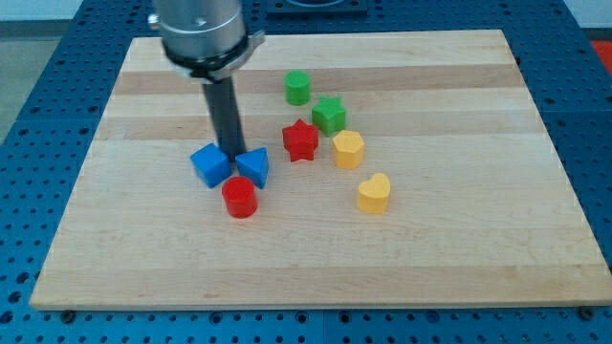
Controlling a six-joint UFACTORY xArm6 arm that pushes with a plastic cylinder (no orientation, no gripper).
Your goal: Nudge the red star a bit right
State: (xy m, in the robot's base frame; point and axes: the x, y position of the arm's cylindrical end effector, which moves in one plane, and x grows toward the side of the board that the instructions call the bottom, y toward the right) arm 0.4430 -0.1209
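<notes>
The red star (300,140) lies near the board's middle. A green star (329,115) is just up and right of it, and a yellow hexagon (348,150) is right next to it on the right. My tip (232,155) stands to the star's left, between a blue cube (210,165) and a blue triangular block (253,167). The tip is about a block's width from the red star and does not touch it.
A red cylinder (239,197) lies just below the two blue blocks. A green cylinder (297,88) lies above the red star. A yellow heart (374,193) lies to the lower right. The wooden board (478,268) rests on a blue perforated table.
</notes>
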